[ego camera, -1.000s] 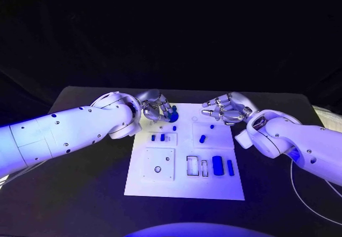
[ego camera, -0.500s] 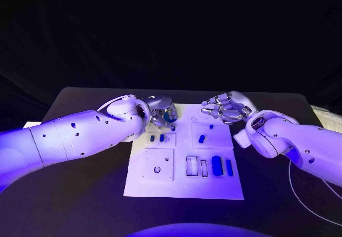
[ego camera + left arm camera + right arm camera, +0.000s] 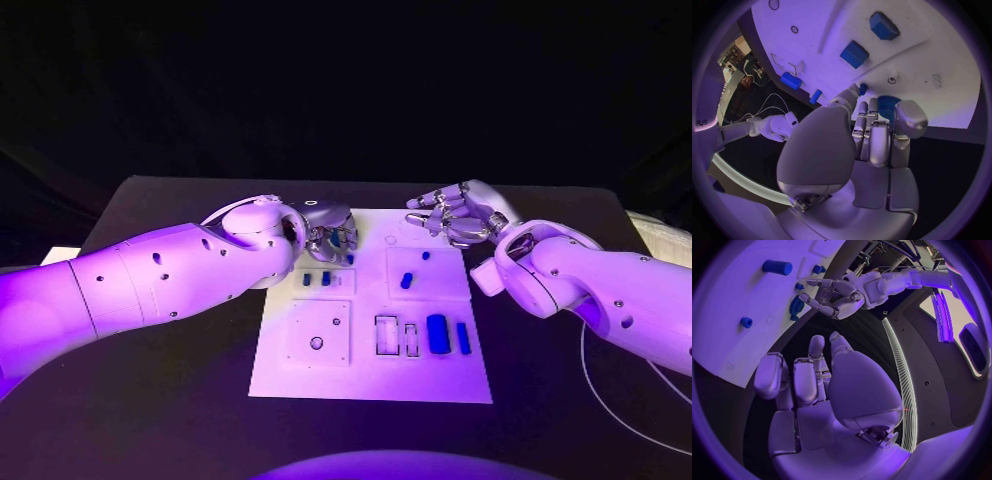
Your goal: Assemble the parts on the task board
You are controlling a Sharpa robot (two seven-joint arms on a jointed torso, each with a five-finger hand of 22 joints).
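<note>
The white task board point(image 3: 368, 365) lies mid-table. At its far left corner my left hand point(image 3: 329, 232) point(image 3: 839, 295) grips a blue round part point(image 3: 343, 238) point(image 3: 889, 104) point(image 3: 796, 306) between thumb and fingers. In the left wrist view my left hand point(image 3: 873, 145) has a small blue peg point(image 3: 862, 89) at one fingertip. My right hand point(image 3: 459, 216) point(image 3: 817, 385) hovers over the far right corner, fingers loosely bent, holding nothing. Blue parts lie on the board: two short pieces point(image 3: 316, 280), a long one point(image 3: 407, 280), a wide block point(image 3: 437, 335) and a slim bar point(image 3: 463, 338).
Empty slots point(image 3: 387, 335) and a small ring hole point(image 3: 316, 343) sit in the board's near half. Black table point(image 3: 159, 400) surrounds the board. My left forearm point(image 3: 159, 275) lies along the board's left side and my right forearm point(image 3: 591, 290) along its right.
My left forearm has swung in closer along the board's left side while its hand stays on the blue round part. My right hand has barely moved.
</note>
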